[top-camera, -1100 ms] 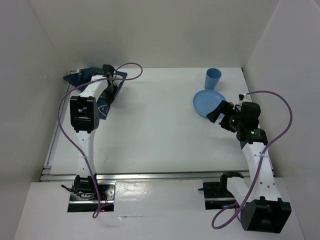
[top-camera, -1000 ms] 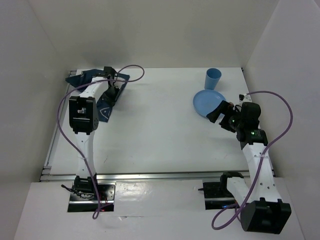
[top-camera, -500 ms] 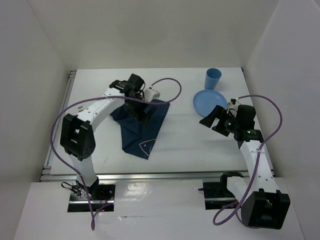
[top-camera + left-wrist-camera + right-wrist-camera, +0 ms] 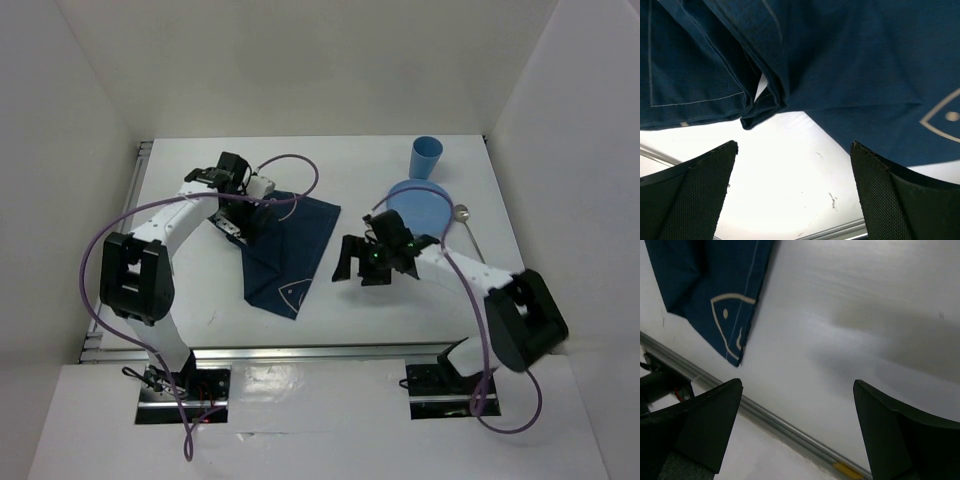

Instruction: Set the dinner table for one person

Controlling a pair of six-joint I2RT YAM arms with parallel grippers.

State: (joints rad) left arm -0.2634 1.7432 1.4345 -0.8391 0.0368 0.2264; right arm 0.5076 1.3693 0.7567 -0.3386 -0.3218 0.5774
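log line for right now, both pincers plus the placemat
left pincer: open, empty, at placemat edge | right pincer: open, empty, beside placemat | placemat: crumpled | plate, cup, spoon: far right

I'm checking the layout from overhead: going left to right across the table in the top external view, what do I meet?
navy placemat → right gripper → blue plate → spoon. I left out the blue cup because it stands behind the plate, over the same span.

A rumpled navy blue cloth placemat (image 4: 840, 60) with a pale fish outline (image 4: 940, 119) lies folded on the matte white tabletop (image 4: 790, 175), beyond the left gripper (image 4: 794, 150), whose black textured fingers (image 4: 695, 195) stand wide apart, holding nothing.
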